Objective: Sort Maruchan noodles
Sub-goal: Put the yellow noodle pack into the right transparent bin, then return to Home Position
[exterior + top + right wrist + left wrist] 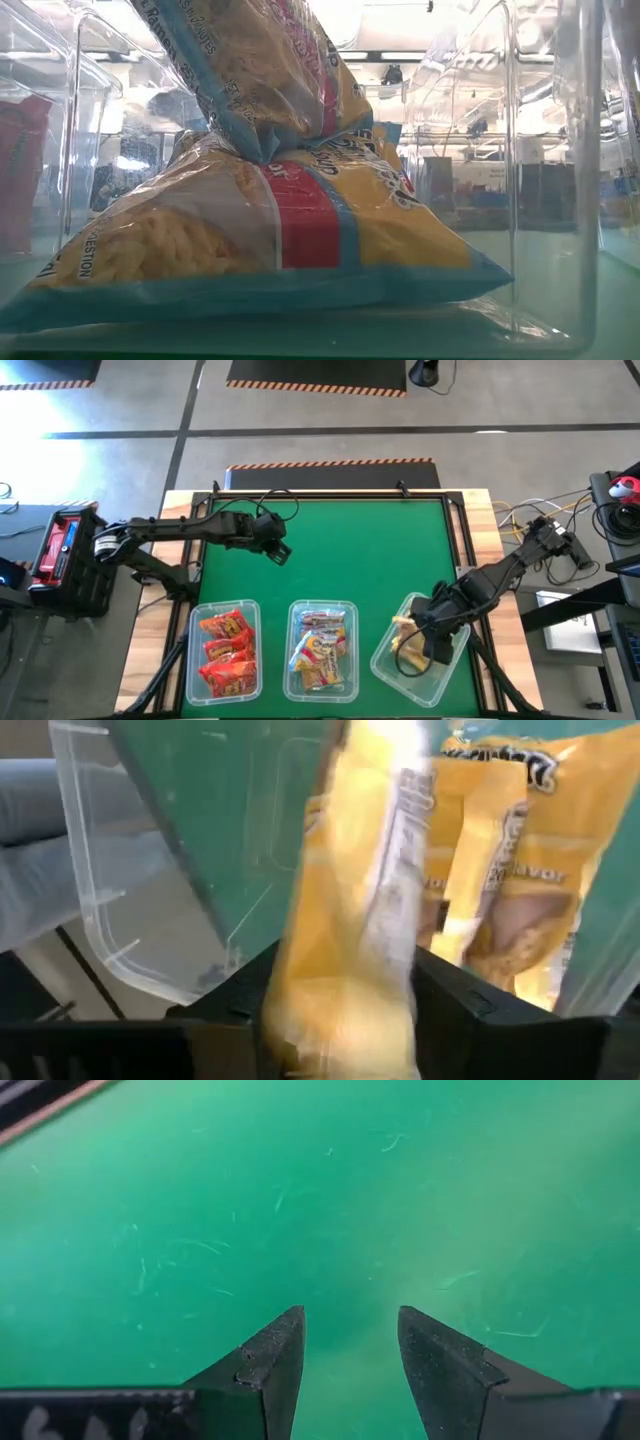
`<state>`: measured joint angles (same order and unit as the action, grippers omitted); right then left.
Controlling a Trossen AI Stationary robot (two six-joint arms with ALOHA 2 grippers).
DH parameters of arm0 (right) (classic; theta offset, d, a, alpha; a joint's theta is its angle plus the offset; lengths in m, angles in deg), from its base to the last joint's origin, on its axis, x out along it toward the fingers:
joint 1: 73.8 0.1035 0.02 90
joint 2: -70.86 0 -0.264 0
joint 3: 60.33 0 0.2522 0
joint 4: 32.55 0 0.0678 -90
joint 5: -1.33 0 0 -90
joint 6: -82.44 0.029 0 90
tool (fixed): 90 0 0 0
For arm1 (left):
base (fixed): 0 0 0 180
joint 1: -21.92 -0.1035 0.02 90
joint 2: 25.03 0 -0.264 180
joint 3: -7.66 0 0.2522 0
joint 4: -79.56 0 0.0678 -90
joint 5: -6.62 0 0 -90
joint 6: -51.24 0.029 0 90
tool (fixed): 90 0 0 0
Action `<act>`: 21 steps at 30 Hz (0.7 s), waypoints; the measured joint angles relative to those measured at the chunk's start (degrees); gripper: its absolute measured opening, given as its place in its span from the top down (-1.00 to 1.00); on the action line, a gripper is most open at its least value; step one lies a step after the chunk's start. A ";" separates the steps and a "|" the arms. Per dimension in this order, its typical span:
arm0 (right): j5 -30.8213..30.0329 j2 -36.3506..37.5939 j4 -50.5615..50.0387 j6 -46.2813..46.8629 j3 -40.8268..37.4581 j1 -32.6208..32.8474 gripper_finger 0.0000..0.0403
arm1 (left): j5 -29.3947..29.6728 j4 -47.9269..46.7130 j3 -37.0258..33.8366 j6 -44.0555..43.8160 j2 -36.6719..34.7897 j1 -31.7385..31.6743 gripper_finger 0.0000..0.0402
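Observation:
Three clear tubs line the near edge of the green mat (pixel 340 550). The left tub (pixel 190 660) holds red Maruchan noodle packets (pixel 225 650), the middle tub (pixel 292 660) yellow-pink ones (pixel 322 650), and the right tub (pixel 385 660) yellow ones (pixel 520 870). My right gripper (pixel 340 1010) hangs over the right tub, pointing steeply down. A blurred yellow packet (pixel 345 920) fills the gap between its parted fingers. My left gripper (pixel 350 1350) hovers open over bare mat at the far left (pixel 280 553), with nothing between its fingers. My right gripper has the yellow packet's upper part (pixel 340 990) between its two fingers, which come at it from above. The packet hangs down toward the packets lying in the tub. It is smeared while the fingers (pixel 450 1010) are sharp, and I cannot tell whether they touch it.
The mat's middle and far part lie bare. Wooden table edges (pixel 480 510) and a black frame border it. In the low view the middle tub's packets (pixel 280 230) lie stacked, the upper one leaning on the lower. Cables and gear sit off the table's right (pixel 560 540).

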<state>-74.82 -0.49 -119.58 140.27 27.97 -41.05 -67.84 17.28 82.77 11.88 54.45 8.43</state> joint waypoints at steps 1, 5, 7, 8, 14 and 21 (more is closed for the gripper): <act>0.05 -0.14 0.16 -0.36 0.00 0.00 0.22 | -0.35 0.00 -0.02 -0.70 0.00 0.00 0.27; 3.69 0.35 -0.06 -2.68 0.00 0.02 0.11 | -1.56 0.00 -0.02 -3.21 0.00 0.07 0.27; 5.17 1.37 -2.09 -3.76 0.46 0.02 0.07 | -1.57 0.00 -0.02 -4.79 -0.03 0.07 0.27; 5.21 1.94 -3.20 -4.13 1.00 0.02 0.06 | -1.69 -0.01 -0.01 -5.32 -0.13 0.07 0.27; -9.77 6.73 -4.43 -13.70 3.04 0.00 0.05 | -4.57 -0.05 3.24 -4.53 -1.56 0.26 0.27; -32.60 14.86 0.68 -22.50 0.01 -0.09 0.09 | -4.18 -3.65 11.37 -1.05 -7.73 2.69 0.27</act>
<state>-107.42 14.37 -118.89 117.77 27.98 -41.13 -72.02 13.64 94.14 10.83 46.72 11.11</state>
